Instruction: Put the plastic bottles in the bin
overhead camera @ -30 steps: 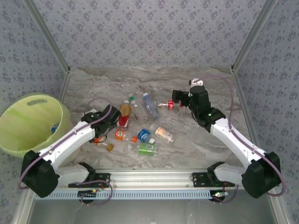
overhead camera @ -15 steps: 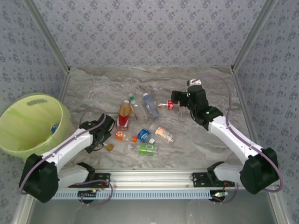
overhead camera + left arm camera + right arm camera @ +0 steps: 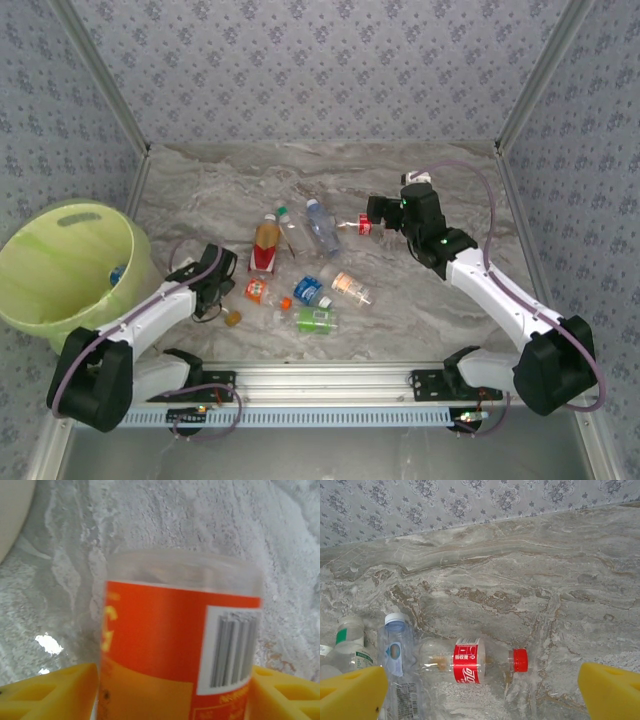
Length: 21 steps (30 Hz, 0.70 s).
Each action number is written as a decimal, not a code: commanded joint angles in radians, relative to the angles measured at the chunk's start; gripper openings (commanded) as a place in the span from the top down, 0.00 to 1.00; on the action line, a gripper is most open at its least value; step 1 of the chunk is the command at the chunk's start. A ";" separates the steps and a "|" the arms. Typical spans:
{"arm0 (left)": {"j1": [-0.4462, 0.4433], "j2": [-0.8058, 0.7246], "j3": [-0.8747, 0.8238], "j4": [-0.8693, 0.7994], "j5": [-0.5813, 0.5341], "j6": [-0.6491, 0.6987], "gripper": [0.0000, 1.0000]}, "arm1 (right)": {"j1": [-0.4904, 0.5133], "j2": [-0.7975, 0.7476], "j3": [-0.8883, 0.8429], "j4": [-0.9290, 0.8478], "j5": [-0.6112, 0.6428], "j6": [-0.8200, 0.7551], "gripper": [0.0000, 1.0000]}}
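Left end effector (image 3: 170, 695) straddles an orange bottle (image 3: 175, 635) on the desk (image 3: 200, 520), with fingers at both sides; pinching or not, I cannot tell. Right end effector (image 3: 482, 687) is spread above a red bottle (image 3: 467, 661). The bin (image 3: 40, 300) stands far left.

We saw a grey-white marbled stone-look tabletop (image 3: 430, 175). Behind its far edge stood a flat wall of blue-grey paper with a repeating floral pattern (image 3: 320, 70), and similar walls rose at its left and right sides. Two slanting silver metal posts (image 3: 103, 80) met its far corners. A long silver slotted metal rail (image 3: 330, 385) ran along its near edge.
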 commanded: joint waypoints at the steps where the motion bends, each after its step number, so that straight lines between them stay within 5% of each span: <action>1: 0.005 0.023 -0.016 0.078 0.025 0.072 0.32 | -0.004 -0.010 0.032 -0.024 0.017 0.023 0.00; 21: 0.005 -0.050 0.109 0.106 0.082 0.305 0.49 | 0.033 -0.032 0.017 0.089 -0.055 -0.036 0.00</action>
